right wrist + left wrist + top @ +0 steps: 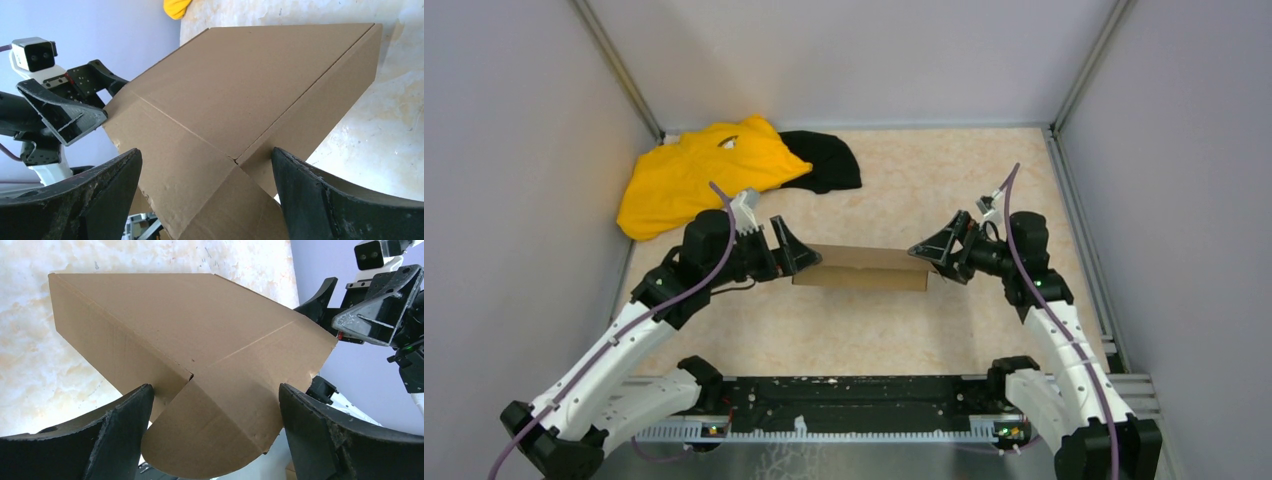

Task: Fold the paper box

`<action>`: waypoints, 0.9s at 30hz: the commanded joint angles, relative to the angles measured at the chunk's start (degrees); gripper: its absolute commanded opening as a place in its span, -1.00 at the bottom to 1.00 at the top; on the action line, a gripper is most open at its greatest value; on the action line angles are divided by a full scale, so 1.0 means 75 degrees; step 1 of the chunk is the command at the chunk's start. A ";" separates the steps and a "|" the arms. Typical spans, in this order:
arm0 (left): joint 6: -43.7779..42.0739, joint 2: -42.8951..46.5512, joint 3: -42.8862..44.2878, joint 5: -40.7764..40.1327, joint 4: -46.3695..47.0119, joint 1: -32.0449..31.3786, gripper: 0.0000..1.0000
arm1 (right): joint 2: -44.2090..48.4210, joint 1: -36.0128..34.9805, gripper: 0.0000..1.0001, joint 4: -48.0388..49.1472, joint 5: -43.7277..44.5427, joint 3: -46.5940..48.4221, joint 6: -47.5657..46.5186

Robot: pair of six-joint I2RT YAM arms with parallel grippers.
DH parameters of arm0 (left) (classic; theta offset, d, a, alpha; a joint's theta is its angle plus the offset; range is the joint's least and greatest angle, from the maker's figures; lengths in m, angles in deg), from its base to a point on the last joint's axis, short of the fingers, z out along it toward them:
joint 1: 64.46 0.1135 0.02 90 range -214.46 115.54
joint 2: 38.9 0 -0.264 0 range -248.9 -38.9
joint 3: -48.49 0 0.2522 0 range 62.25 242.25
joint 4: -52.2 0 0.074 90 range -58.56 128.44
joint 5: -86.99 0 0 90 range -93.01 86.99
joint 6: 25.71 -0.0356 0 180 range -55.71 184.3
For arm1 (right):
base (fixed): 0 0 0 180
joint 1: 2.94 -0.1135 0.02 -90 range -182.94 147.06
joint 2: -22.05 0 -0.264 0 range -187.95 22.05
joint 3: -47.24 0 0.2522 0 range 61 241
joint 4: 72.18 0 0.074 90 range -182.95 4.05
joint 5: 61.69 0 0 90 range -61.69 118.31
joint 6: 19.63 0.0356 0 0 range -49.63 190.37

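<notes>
Above the middle of the tabletop [924, 180], the paper box [861, 268] is held up as a shallow brown carton with a flap jutting from each short end. At either end a gripper faces it: the left gripper [802, 255] and right gripper [929, 252] both stand spread wide, each with its end of the box between its fingers, together holding it up, a stance that seems meant to steady both ends and tuck the flaps in. Off in the far left corner, the yellow cloth [694, 175] and black cloth [829, 160] lie well apart from the work.

Beige marbled table [984, 190]: yellow cloth [684, 180], black cloth [829, 160] touching at far left; paper box [864, 268] held up above mid-table.
</notes>
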 commanded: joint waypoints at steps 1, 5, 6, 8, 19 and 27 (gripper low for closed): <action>0.0502 -0.0016 -0.0116 0.0659 0.0119 -0.0052 0.98 | 0.0163 -0.0162 0.97 0.0115 -0.0547 0.0545 0.0393; 0.0622 -0.0019 -0.0189 0.0731 0.0142 -0.0059 0.98 | 0.0028 -0.0159 0.97 0.0003 -0.0549 0.0862 0.0422; 0.0645 -0.0019 -0.0191 0.0740 0.0143 -0.0057 0.98 | 0.0004 -0.0161 0.97 0.0003 -0.0531 0.0919 0.0440; 0.0678 -0.0020 -0.0180 0.0796 0.0173 -0.0055 0.98 | -0.0051 -0.0164 0.97 -0.0002 -0.0507 0.1001 0.0456; 0.0775 -0.0201 0.0043 0.0960 0.0073 -0.0051 0.98 | -0.0152 -0.0176 0.97 0.0099 -0.0466 0.1143 0.0712; 0.0947 -0.0063 0.0096 0.0833 -0.0113 -0.0046 0.98 | -0.0114 -0.0173 0.97 -0.0136 -0.0478 0.1164 0.0839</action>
